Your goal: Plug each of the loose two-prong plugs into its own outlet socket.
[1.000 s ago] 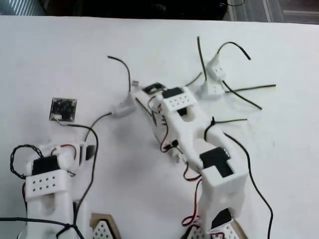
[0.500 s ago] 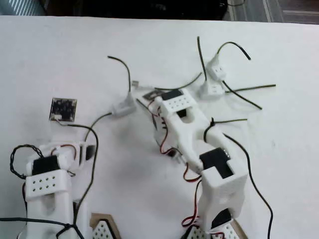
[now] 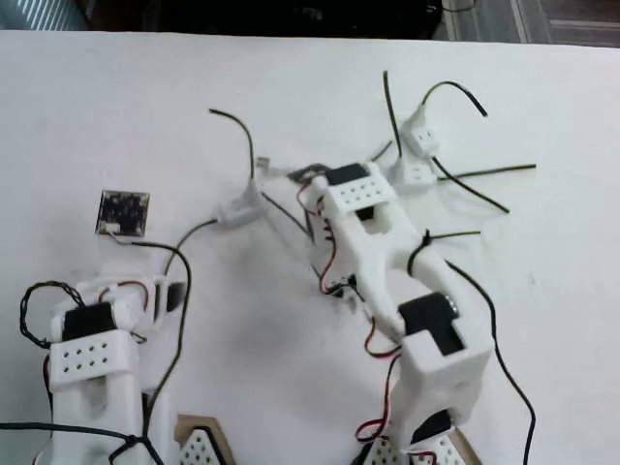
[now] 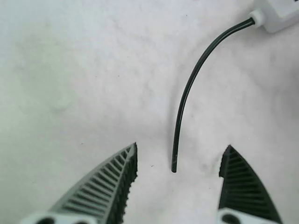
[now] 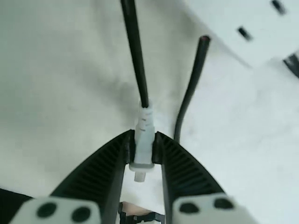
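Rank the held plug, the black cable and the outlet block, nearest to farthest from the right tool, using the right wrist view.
1. held plug, between the right tool's fingers.
2. black cable, beside one finger.
3. outlet block, past the cable's tip.

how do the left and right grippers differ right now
The left gripper is open; the right gripper is shut on a white plug. The left gripper has only a loose black cable end lying on the table between its fingers, ungripped; the right gripper pinches the plug by its body. Both have ribbed fingers.
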